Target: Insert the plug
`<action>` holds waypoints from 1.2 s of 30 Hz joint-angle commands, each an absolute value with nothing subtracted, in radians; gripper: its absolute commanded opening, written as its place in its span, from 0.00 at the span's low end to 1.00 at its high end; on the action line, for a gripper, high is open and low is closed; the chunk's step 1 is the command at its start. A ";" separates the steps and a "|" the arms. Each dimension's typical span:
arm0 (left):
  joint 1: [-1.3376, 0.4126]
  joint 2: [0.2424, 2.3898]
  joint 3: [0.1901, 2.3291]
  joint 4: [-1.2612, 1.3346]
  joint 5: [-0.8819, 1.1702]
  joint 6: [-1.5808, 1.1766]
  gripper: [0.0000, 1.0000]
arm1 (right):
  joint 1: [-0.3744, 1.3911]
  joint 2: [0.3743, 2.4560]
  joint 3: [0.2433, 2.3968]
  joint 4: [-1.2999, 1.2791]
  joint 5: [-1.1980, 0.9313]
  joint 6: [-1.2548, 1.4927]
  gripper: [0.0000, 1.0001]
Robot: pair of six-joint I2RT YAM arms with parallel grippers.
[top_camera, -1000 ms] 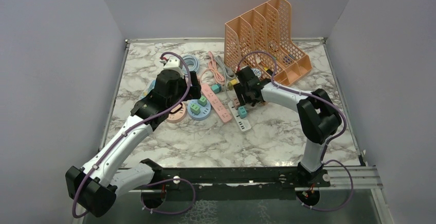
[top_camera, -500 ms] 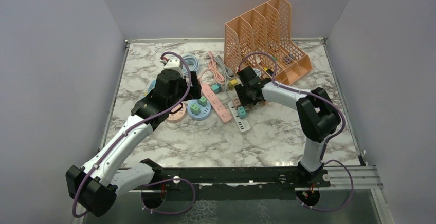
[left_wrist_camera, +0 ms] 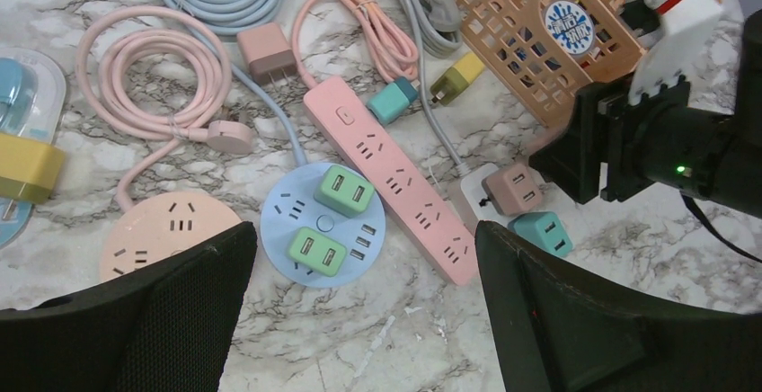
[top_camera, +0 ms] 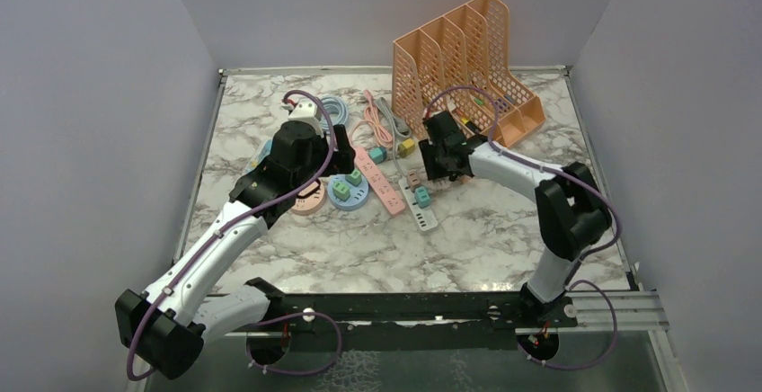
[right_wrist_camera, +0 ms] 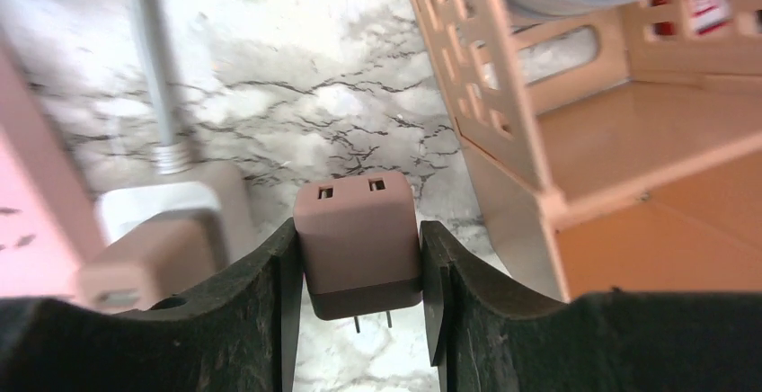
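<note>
My right gripper [right_wrist_camera: 359,284] is shut on a brown two-prong plug [right_wrist_camera: 359,244], held off the marble with its prongs bare. In the top view it [top_camera: 447,160] hangs between the white power strip [top_camera: 423,209] and the orange file rack [top_camera: 463,59]. The white strip [left_wrist_camera: 467,196] holds a brown plug [left_wrist_camera: 512,187] and a teal plug [left_wrist_camera: 543,232]. My left gripper [left_wrist_camera: 364,320] is open and empty, above the marble near the pink power strip [left_wrist_camera: 395,181] and the blue round socket [left_wrist_camera: 283,208], which holds two green plugs.
A pink round socket [left_wrist_camera: 162,226], coiled pink and blue cables [left_wrist_camera: 153,68], and loose teal [left_wrist_camera: 393,102] and yellow [left_wrist_camera: 458,75] plugs lie around the strips. The file rack's wall [right_wrist_camera: 503,95] is close on the right of the held plug. A grey cable [right_wrist_camera: 153,77] runs to the white strip.
My right gripper has risen slightly, carrying the brown plug. The left arm has not moved.
</note>
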State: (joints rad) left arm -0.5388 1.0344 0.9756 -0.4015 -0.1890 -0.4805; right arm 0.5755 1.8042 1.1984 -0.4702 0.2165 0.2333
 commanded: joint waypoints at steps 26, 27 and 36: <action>-0.541 1.153 1.096 -0.261 0.368 -0.813 0.88 | 0.591 1.340 0.921 0.257 -0.721 0.035 0.30; -0.540 1.160 1.093 -0.261 0.378 -0.813 0.88 | 0.594 1.342 0.922 0.261 -0.727 0.030 0.30; -0.540 1.242 1.129 -0.315 0.464 -0.742 0.75 | 0.620 1.388 0.951 0.208 -0.761 -0.025 0.30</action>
State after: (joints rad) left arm -0.5388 1.2251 1.0897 -0.2958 0.4007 -0.7643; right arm 0.6022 1.3659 0.9283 0.2020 -0.7124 0.0242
